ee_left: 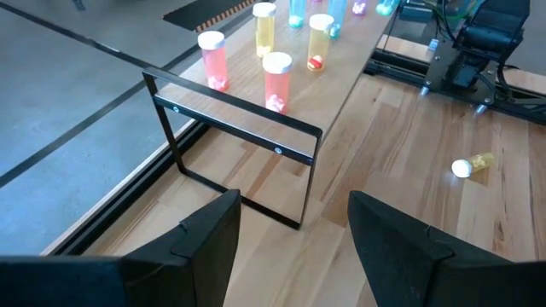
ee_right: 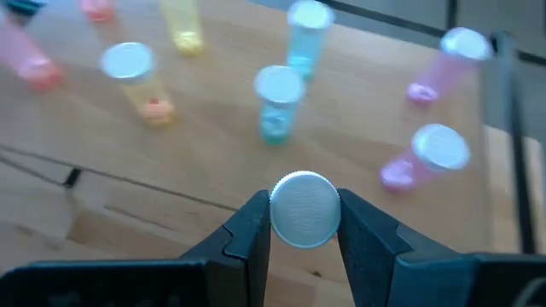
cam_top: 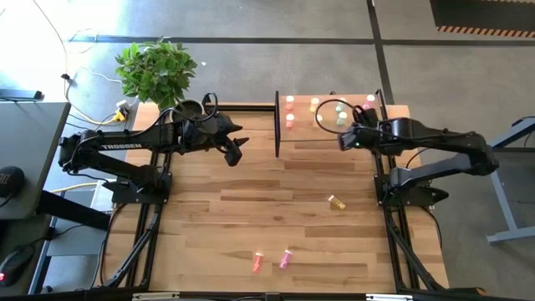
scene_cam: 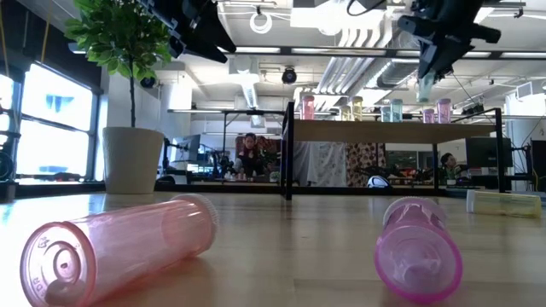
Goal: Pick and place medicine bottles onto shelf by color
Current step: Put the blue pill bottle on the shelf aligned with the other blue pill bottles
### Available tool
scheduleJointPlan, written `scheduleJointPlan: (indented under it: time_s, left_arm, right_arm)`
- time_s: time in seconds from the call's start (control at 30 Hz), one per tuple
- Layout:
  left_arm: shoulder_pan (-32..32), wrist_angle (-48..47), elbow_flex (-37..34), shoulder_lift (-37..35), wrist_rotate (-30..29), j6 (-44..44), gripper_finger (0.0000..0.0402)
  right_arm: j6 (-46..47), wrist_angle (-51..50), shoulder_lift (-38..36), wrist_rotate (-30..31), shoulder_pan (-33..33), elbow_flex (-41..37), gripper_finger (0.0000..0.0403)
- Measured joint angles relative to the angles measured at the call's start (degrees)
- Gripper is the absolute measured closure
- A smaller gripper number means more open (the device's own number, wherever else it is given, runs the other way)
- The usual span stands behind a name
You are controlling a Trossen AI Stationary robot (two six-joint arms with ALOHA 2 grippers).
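Right wrist view: right gripper (ee_right: pixel 304 223) has its fingers closed on a pale green bottle (ee_right: pixel 304 209), gripped at the cap end, long axis upright, hanging over the shelf (cam_top: pixel 305 134) near its tabletop-side edge. Two more pale green bottles (ee_right: pixel 278 102) stand just beyond it on the shelf, two magenta bottles (ee_right: pixel 435 153) off to one side, yellow (ee_right: pixel 136 77) and red ones to the other. My read: placing step, so the held bottle should go straight down next to the green pair, which sit ahead of the fingers and deeper on the shelf.

Left gripper (cam_top: pixel 235 149) hovers on the plant side of the shelf, well apart from it, fingers open, holding nothing.

Away from the shelf, a yellow bottle (cam_top: pixel 336 201) lies on its side on the tabletop, nearer the right arm. A pink bottle (cam_top: pixel 257 262) and a magenta bottle (cam_top: pixel 285 257) lie at the far end of the tabletop from the shelf, roughly between both arms.
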Motion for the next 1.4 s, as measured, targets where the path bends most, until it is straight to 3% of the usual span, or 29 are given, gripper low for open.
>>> scheduleJointPlan:
  time_s: [0.13, 0.43, 1.4]
  left_arm:
    - [0.0, 0.0, 0.0, 0.0, 0.0, 0.0, 0.0193]
    - [0.0, 0.0, 0.0, 0.0, 0.0, 0.0, 0.0193]
    - [0.0, 0.0, 0.0, 0.0, 0.0, 0.0, 0.0193]
  right_arm:
    - [-6.8, 5.6, 1.5, -2.0, -0.8, -0.2, 0.0299]
    - [-15.5, 7.6, 5.7, -7.3, -5.8, -0.3, 0.0299]
    - [-22.3, 8.3, 7.5, -10.9, -9.8, -0.3, 0.0299]
